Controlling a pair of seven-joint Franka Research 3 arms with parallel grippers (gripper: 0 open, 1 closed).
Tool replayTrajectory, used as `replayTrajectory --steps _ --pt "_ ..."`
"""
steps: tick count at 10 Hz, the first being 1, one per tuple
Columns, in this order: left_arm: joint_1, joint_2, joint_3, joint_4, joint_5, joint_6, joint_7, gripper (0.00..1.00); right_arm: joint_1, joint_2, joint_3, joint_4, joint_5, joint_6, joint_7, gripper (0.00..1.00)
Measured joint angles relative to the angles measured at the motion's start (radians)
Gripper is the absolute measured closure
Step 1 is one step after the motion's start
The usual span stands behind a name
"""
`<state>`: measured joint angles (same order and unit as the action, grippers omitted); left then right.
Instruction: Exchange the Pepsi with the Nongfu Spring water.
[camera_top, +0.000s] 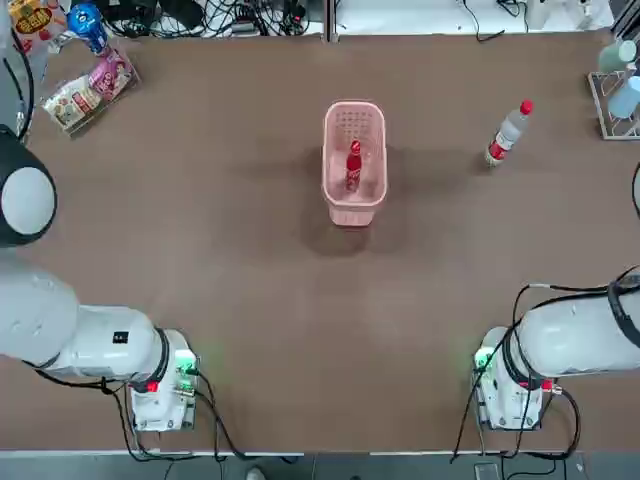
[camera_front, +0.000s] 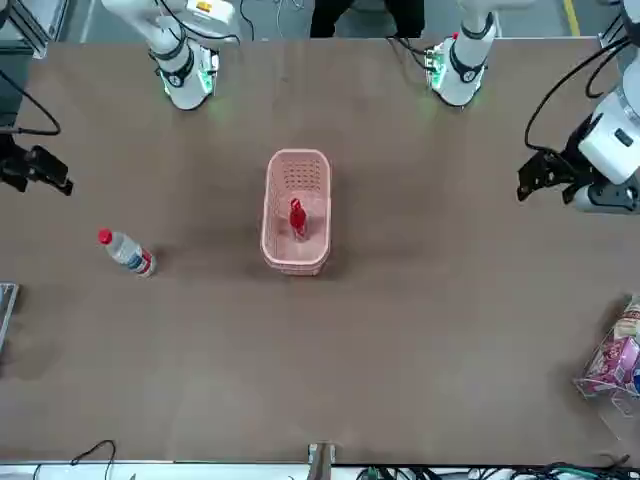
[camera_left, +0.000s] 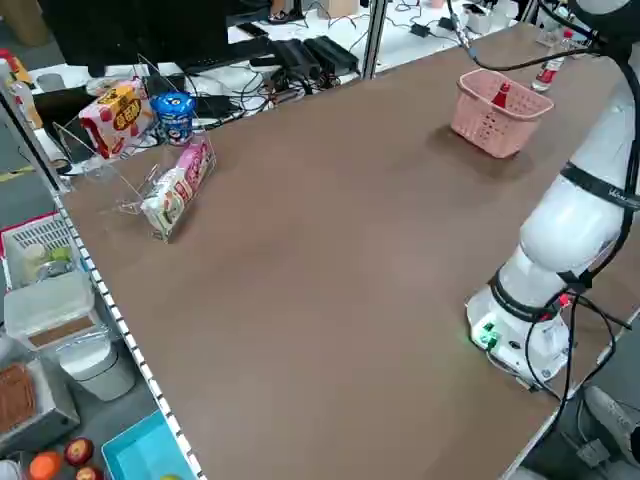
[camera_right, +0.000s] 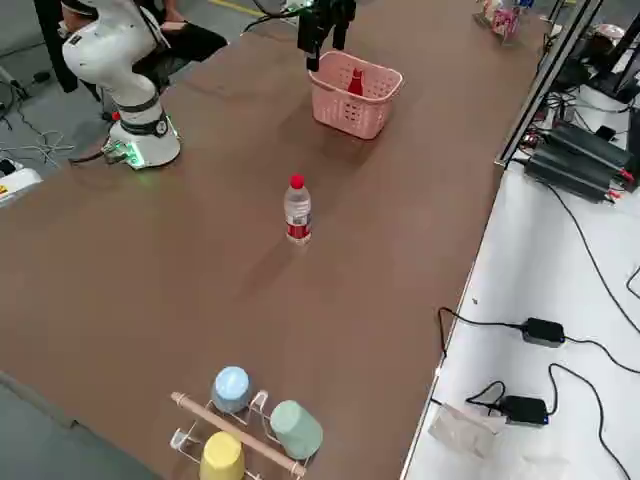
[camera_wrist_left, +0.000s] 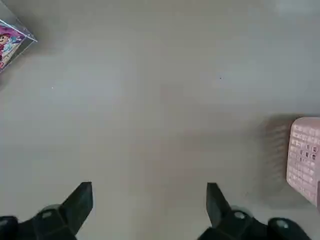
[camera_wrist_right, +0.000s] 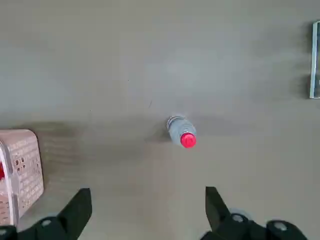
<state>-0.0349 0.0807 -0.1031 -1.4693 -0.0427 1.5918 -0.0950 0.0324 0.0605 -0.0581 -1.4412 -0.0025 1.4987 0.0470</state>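
Both grippers' fingers (camera_wrist_left: 77, 207) (camera_wrist_right: 77, 212) stand open; take the likely slick, squeezable water bottle (camera_wrist_right: 181, 131) gently round its middle

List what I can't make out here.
- Pepsi's base: left side and right side views, behind the basket's wall.
- Pepsi's fine print: top view, too small.
- Water's small label print: right side view, too small.
- Rack: front view, mostly cut off by the left edge.
- Left gripper, right gripper, both over the table: top view, jaws outside the side edges.
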Motion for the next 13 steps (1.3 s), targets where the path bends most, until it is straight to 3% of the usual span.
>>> replayTrajectory --steps 3,6,10,13 --pt "-0.003 0.000 -0.012 0.000 0.003 0.001 0.000 0.00 0.000 -0.001 -0.002 -0.002 0.000 -0.001 0.000 0.00" --pt "-0.063 0.026 -0.086 -0.001 0.057 0.015 -0.125 0.00 -0.003 0.002 -0.011 -0.052 -0.020 0.076 -0.031 0.00" --pt "-0.183 0.077 -0.156 -0.002 0.062 0.088 -0.368 0.00 -0.041 0.008 -0.020 -0.230 -0.027 0.316 -0.158 0.00" --pt "-0.381 0.155 -0.166 -0.006 0.094 0.170 -0.587 0.00 -0.082 0.009 -0.021 -0.440 -0.027 0.580 -0.226 0.00"
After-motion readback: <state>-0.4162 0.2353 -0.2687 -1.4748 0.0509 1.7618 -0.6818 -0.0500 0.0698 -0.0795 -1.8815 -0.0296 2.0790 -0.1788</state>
